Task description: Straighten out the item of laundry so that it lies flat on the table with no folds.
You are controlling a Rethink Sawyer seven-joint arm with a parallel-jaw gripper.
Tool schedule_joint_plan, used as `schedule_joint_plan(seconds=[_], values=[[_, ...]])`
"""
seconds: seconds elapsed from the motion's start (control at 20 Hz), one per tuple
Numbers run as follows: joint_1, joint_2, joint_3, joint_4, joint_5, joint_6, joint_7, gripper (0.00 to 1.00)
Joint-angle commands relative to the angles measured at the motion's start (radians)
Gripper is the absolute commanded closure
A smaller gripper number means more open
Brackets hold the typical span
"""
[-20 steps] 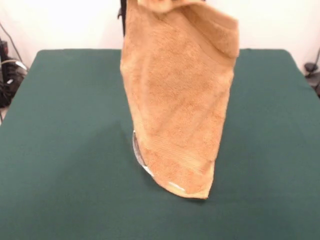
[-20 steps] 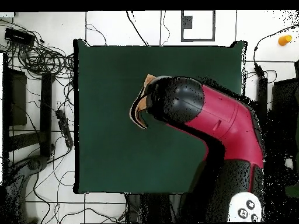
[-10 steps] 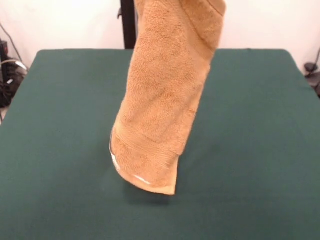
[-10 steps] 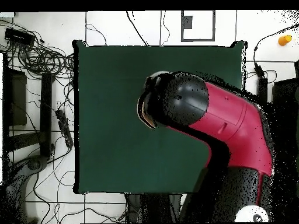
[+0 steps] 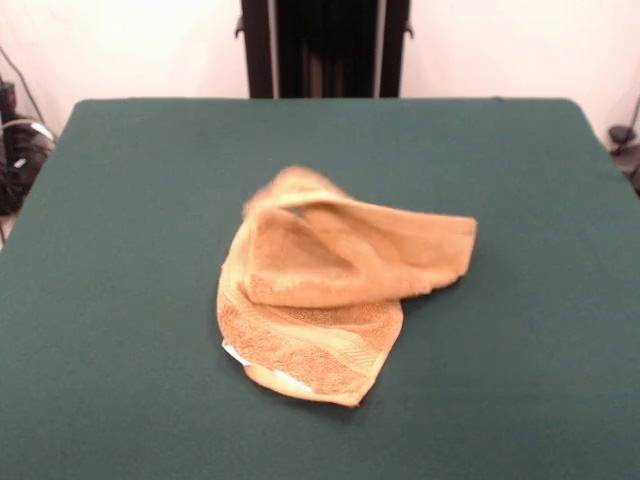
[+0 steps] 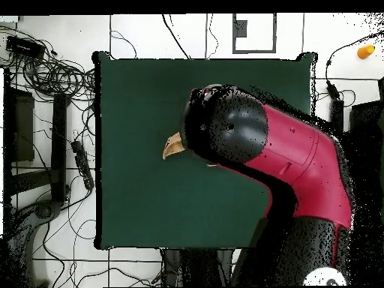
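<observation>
The towel (image 5: pixel 330 290) lies crumpled and folded over itself near the middle of the table (image 5: pixel 120 200), directly below the arm (image 6: pixel 277 154). Gripper hidden in both views; jaw state cannot be determined

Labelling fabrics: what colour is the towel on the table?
Golden-orange towel, clearest in the front view.
</observation>
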Motion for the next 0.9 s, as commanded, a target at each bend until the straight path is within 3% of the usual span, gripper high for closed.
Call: schedule_joint_plan(seconds=[0.05, 0.6, 0.9], values=[[0.002, 0.02, 0.112, 0.133, 0.033, -0.056, 0.192, 0.0], [0.013, 0.087, 0.116, 0.11, 0.047, -0.103, 0.238, 0.0], [0.035, 0.182, 0.095, 0.016, 0.036, -0.049, 0.285, 0.0]])
